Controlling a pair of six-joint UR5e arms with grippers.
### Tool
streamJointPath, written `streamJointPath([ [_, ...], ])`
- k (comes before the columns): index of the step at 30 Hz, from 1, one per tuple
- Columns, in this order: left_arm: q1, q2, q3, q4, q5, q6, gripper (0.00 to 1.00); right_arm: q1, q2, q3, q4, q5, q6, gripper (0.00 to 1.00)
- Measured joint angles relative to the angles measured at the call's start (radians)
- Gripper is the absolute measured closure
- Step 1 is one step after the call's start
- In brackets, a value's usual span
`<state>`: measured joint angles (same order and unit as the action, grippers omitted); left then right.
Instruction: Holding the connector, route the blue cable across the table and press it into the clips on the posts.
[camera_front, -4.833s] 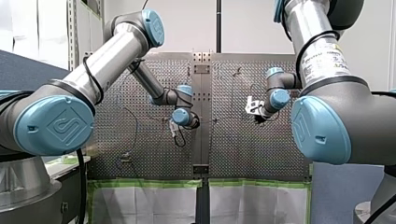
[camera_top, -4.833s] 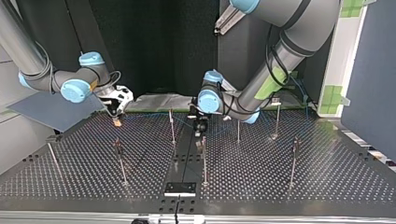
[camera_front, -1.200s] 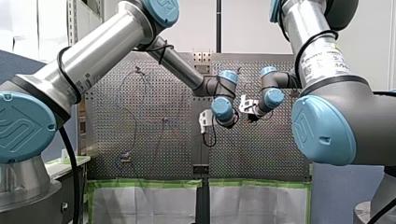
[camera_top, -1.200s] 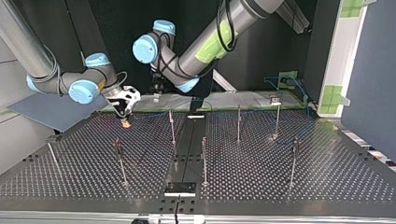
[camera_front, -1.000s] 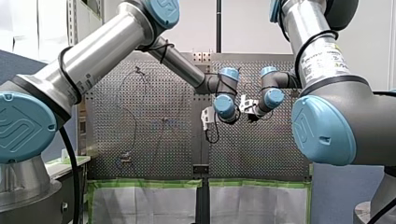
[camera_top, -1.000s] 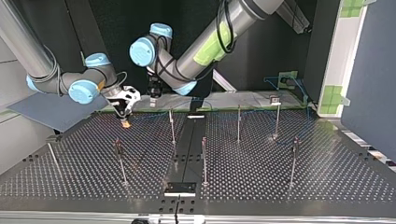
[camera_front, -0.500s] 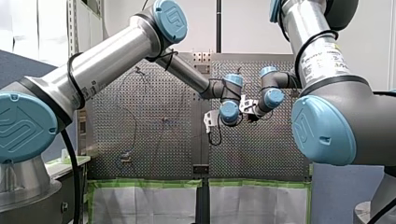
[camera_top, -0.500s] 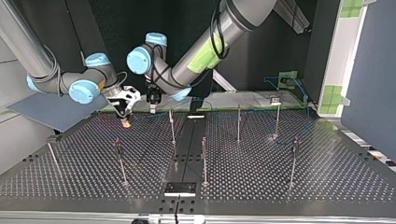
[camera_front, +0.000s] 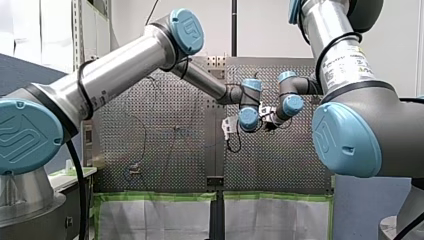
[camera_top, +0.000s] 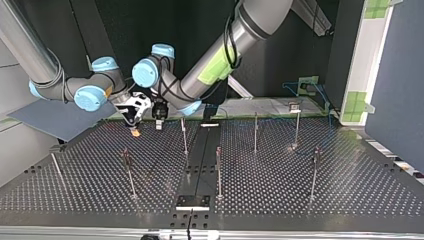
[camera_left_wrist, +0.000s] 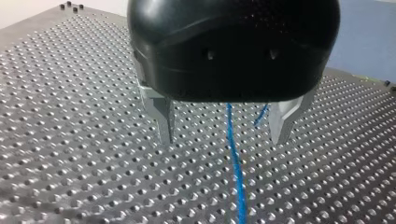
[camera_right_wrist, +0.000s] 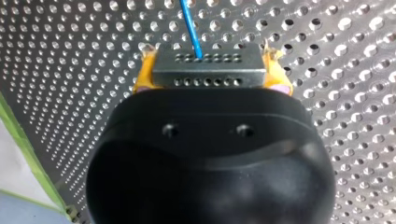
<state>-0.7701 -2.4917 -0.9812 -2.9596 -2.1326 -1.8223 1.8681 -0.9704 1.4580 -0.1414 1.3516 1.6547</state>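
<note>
**Connector clamped, left gripper open**

My right gripper (camera_right_wrist: 211, 63) clamps its yellow pads (camera_right_wrist: 144, 77) on the grey connector (camera_right_wrist: 208, 77). The blue cable (camera_right_wrist: 191, 25) leaves ahead of it. My left gripper (camera_left_wrist: 223, 139) stands spread, with the cable passing between its fingers.

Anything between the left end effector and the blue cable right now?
Nothing visible. In the left wrist view the blue cable lies ahead of my open left end effector, in line with the gap between its fingers, with only perforated table around it.
</note>
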Motion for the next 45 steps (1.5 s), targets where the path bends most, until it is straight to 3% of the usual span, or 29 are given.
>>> streamJointPath([
  [9,0.013,-0.067,0.066,-0.022,-0.004,-0.001,0.0,-0.001,0.0,0.0,0.0,-0.003,0.0,1.0],
  [19,0.014,-0.075,0.077,-0.047,-0.037,-0.003,0.0,-0.002,0.0,0.0,0.001,-0.004,0.002,1.0],
  [20,0.013,-0.075,0.077,-0.048,-0.042,-0.003,0.25,-0.002,0.0,0.0,0.002,-0.004,0.002,1.0],
  [21,0.013,-0.075,0.077,-0.049,-0.044,-0.004,0.25,-0.002,0.0,0.0,0.003,-0.004,0.001,1.0],
  [23,0.011,-0.075,0.078,-0.053,-0.047,-0.005,0.58,-0.003,0.0,0.0,0.004,-0.004,0.001,1.0],
  [24,0.009,-0.075,0.079,-0.056,-0.049,-0.005,0.58,-0.003,0.0,0.0,0.005,-0.005,0.0,1.0],
  [25,0.008,-0.075,0.081,-0.06,-0.051,-0.005,0.66,-0.003,0.0,0.0,0.006,-0.005,0.0,1.0],
  [26,0.006,-0.074,0.083,-0.065,-0.055,-0.005,1.0,-0.003,0.0,0.0,0.008,-0.005,-0.001,1.0],
  [34,-0.012,-0.062,0.127,-0.114,-0.074,-0.022,1.0,-0.002,-0.002,-0.018,0.038,-0.005,-0.006,1.0],
  [40,-0.016,-0.051,0.143,-0.161,-0.114,-0.055,1.0,-0.004,-0.022,-0.032,0.079,-0.005,-0.018,1.0],
  [45,-0.015,-0.033,0.132,-0.202,-0.155,-0.09,1.0,-0.004,-0.061,-0.036,0.088,-0.017,0.003,1.0],
])
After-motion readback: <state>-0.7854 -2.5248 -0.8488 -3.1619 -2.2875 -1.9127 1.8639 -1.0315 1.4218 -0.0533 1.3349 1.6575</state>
